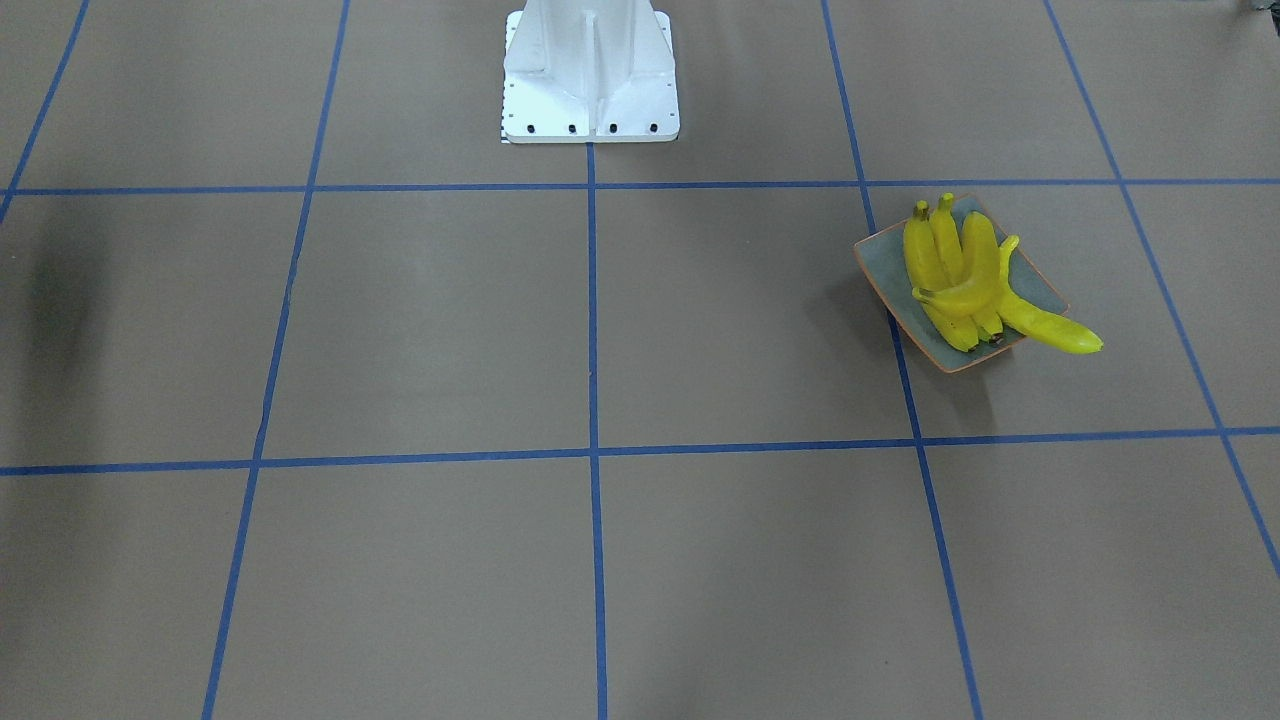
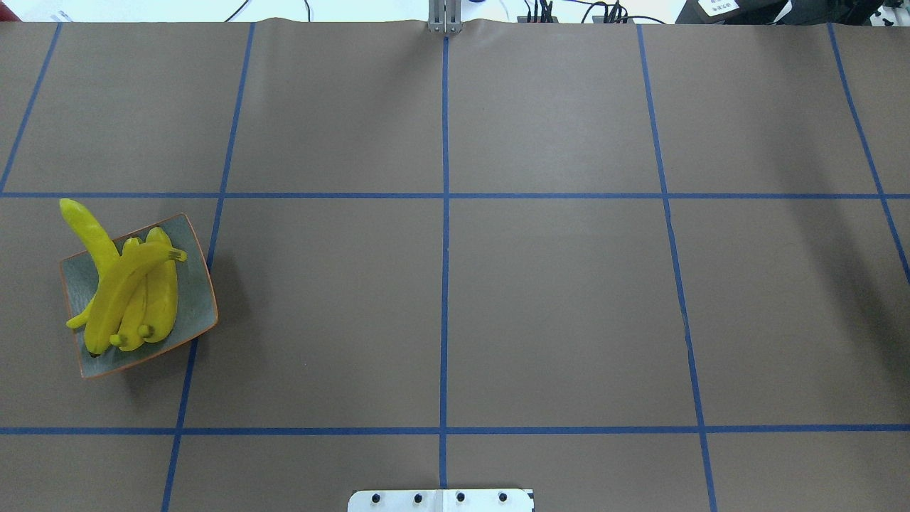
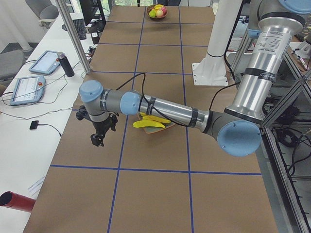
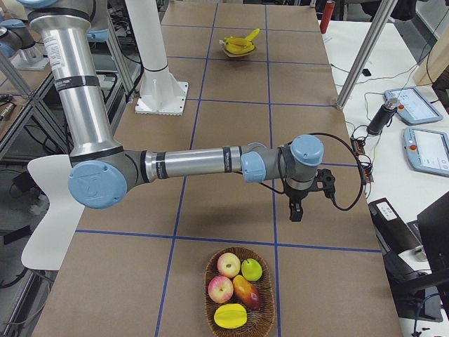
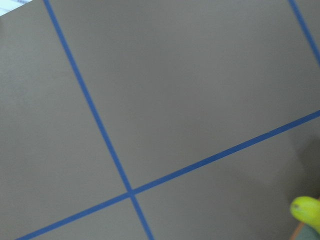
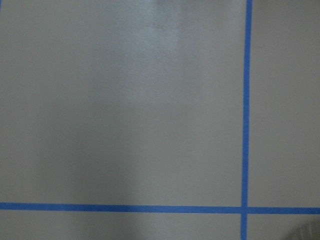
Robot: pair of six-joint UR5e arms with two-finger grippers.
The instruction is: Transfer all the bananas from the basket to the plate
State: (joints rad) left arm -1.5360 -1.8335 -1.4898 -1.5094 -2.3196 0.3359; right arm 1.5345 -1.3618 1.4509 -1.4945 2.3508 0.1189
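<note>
Basket (image 4: 267,309) nearest, at right end of desk (image 4: 210,133): mixed fruit (image 4: 220,288), no banana seen. Right claw (image 4: 296,213) hangs beside it; wide open, nothing seen held. Far end: bananas (image 2: 131,288) piled on plate (image 2: 192,299), one overhanging rim. Left claw (image 3: 98,137) near, equally wide open. Risk: a nudge rolls overhanging banana onto desk.

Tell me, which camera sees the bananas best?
The overhead exterior view: the bananas lie large and unblocked, piled on the plate. The front-facing view is also clear. From exterior right they are tiny; from exterior left the left arm covers part of them. The left wrist catches one yellow tip; the right wrist, none.
</note>
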